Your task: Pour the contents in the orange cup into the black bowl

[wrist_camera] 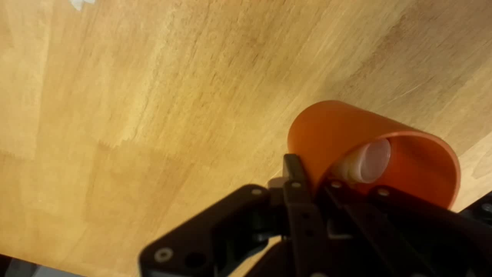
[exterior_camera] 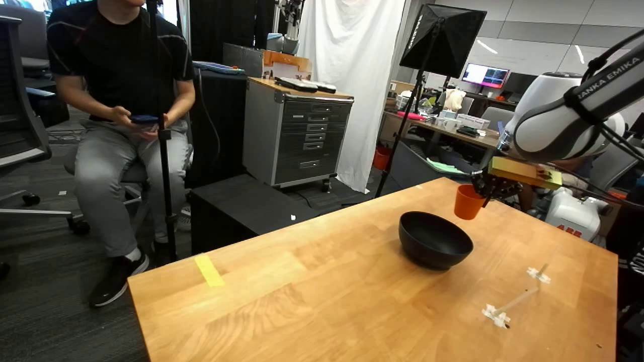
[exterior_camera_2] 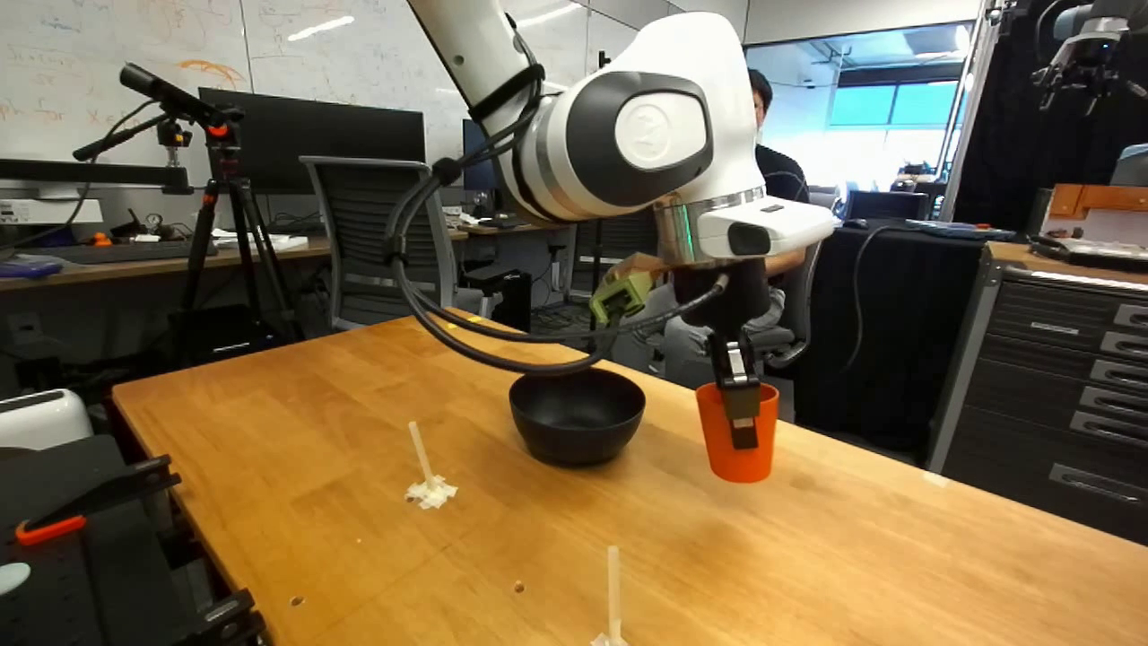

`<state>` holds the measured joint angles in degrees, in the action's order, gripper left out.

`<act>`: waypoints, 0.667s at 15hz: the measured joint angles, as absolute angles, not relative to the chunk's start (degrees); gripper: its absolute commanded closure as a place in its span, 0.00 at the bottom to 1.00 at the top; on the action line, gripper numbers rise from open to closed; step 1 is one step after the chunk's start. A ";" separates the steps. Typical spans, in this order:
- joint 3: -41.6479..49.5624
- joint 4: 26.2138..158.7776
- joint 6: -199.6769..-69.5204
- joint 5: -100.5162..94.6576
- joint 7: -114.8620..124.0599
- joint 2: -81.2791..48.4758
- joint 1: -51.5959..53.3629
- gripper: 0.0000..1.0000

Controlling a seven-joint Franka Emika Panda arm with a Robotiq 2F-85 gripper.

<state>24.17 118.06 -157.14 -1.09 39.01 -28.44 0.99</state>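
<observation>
The surface point(exterior_camera: 312, 311) carries the bowl point(exterior_camera_2: 578, 440), not under the cup point(exterior_camera: 465, 203) but picture-left of it and of the fingers point(exterior_camera_2: 743, 405) pinching its wall in both exterior views, so the pale contents point(wrist_camera: 375, 159) inside probably need a sideways carry before tipping.

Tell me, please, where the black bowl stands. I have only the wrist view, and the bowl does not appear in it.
Observer: Both exterior views show the black bowl on the table, apart from the orange cup.
Operator: Thank you. In my picture the cup looks slanted; is it really so?
Observer: No, in both exterior views it is held nearly upright, opening at the top.
</observation>
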 measured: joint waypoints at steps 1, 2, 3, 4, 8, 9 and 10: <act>25.12 119.26 -158.15 -2.01 40.74 -27.71 2.09 0.99; 26.24 120.40 -159.24 -3.09 42.76 -26.99 3.41 0.99; 27.57 121.46 -160.21 -4.50 45.04 -26.32 4.98 0.99; 29.03 122.40 -161.09 -6.13 47.49 -25.68 6.76 0.99; 35.85 125.12 -162.53 -15.14 58.93 -23.88 15.76 0.99; 37.64 125.52 -162.53 -17.75 62.05 -23.83 18.29 0.99; 39.29 125.86 -162.52 -20.39 65.27 -23.87 20.77 0.99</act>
<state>39.29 125.86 -162.52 -20.39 65.27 -23.87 20.77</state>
